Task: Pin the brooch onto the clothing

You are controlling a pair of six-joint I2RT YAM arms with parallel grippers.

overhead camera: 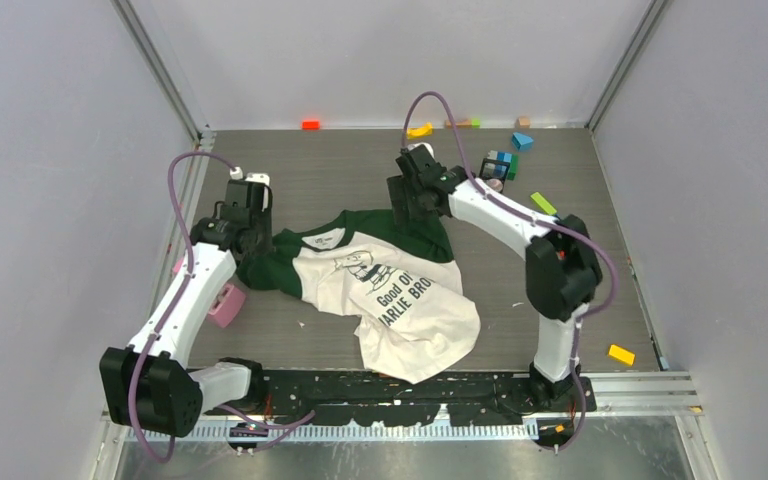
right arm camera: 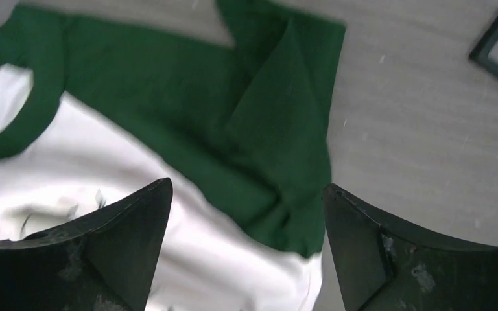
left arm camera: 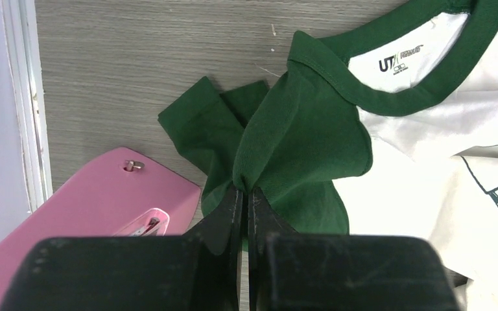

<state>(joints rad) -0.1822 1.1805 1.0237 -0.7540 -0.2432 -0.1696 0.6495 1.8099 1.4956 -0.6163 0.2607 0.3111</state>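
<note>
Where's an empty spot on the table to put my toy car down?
The table is bare behind the shirt, between its collar and the back wall, and beside its hem, toward the right arm. The back right corner is crowded with blocks; a pink thing crowds the left edge.

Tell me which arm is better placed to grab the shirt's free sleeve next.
Right. The right fingers hang open just above that green sleeve; the left fingers are shut on the other sleeve.
</note>
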